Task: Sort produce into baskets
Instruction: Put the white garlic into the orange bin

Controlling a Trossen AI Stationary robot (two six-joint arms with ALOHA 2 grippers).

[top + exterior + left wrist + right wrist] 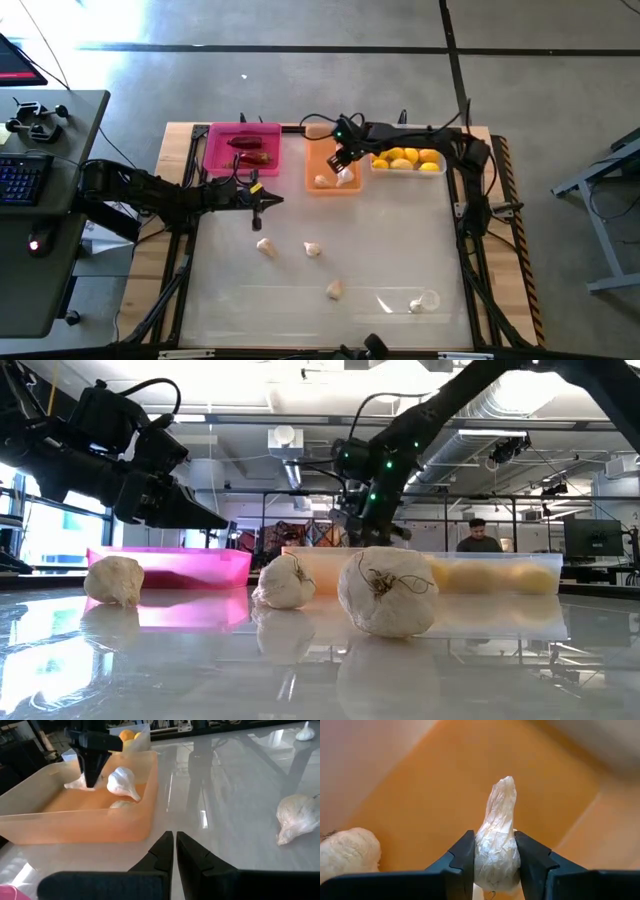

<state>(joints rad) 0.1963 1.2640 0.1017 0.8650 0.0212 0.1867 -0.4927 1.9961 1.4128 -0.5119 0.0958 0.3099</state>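
Three trays stand in a row along the far edge of the surface [400,300]: the magenta-pink basket [215,150] holds dark red chili peppers [250,148]; the translucent orange basket [318,162] beside it holds garlic bulbs [122,781], one near a corner seen from above; the clear whitish basket [408,170] is filled with yellow lemon-like fruits [405,158]. The right hand [494,862] hangs over the orange basket, its fingers clamped on a garlic bulb [496,845] with the papery tip pointing away from the wrist; the left hand [174,851] hovers low over the surface just in front of the gap between the pink and orange baskets, its fingers pressed together and holding nothing.

The surface is pale and glossy, mirroring the ceiling lights; three loose garlic bulbs [266,246] [313,249] [335,290] lie well apart across its middle, and a fourth rests near the front right. Beyond the far edge the room shows ducting, shelving and a person [480,536] at a distance.

The front half and the right side of the surface are mostly open; wooden rails [498,200] run down both sides.
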